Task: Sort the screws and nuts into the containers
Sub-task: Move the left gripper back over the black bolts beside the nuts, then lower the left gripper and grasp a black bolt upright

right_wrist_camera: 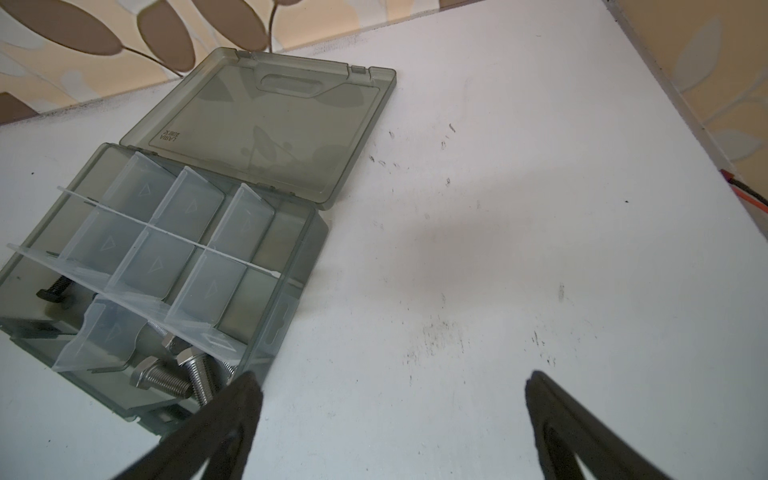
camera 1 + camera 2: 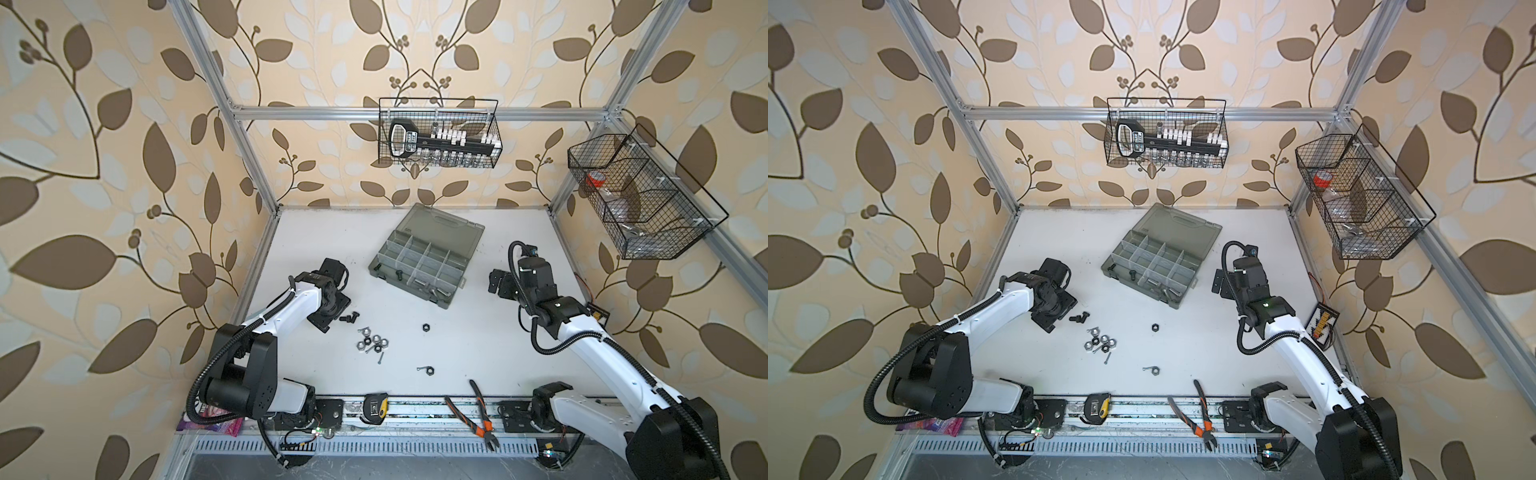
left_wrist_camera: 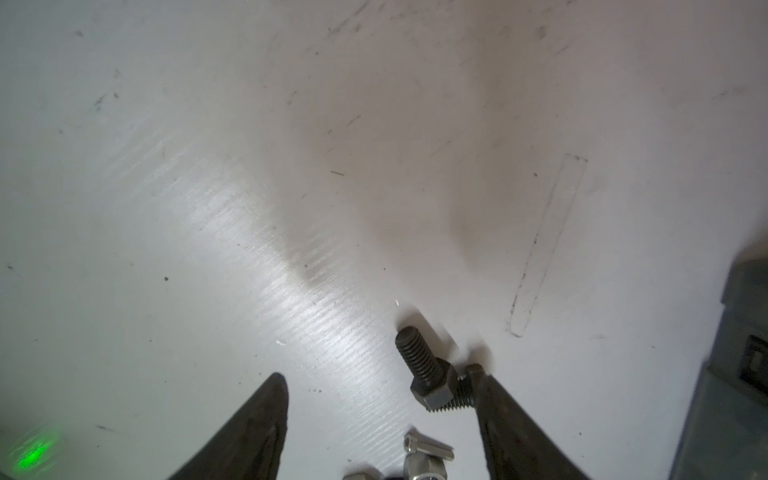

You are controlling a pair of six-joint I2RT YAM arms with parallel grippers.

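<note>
The left gripper (image 3: 374,376) is seen with its jaws parted and nothing clamped between them. Inside the gap, close against one finger (image 3: 503,411), a black bolt (image 3: 422,370) lies on the white table (image 3: 208,166) with its threaded end pointing away from the wrist. A second black bolt (image 3: 459,395) rests against that same finger's tip and is partly hidden by it. The opposite finger is well apart from both bolts.

Just behind the jaws, toward the wrist, silver fasteners (image 3: 428,446) are cut off by the frame edge. In a top view they are seen as a cluster of nuts (image 2: 372,341), silver and black, with a thin screw (image 2: 380,358) just beside them. Farther out from the jaws a lone black nut (image 2: 426,327) lies by itself, and one more nut (image 2: 430,370) lies beyond the cluster with a tiny screw touching it.

The right gripper (image 1: 392,382) is held with its jaws spread wide and empty over bare table. Just beside one of its fingers stands the organiser box (image 1: 276,328), its lid (image 1: 266,137) laid open flat on the far side. In the compartment nearest that finger silver bolts (image 1: 162,378) are gathered. A further black bolt (image 1: 54,289) lies in a compartment farther along the same row.
</note>
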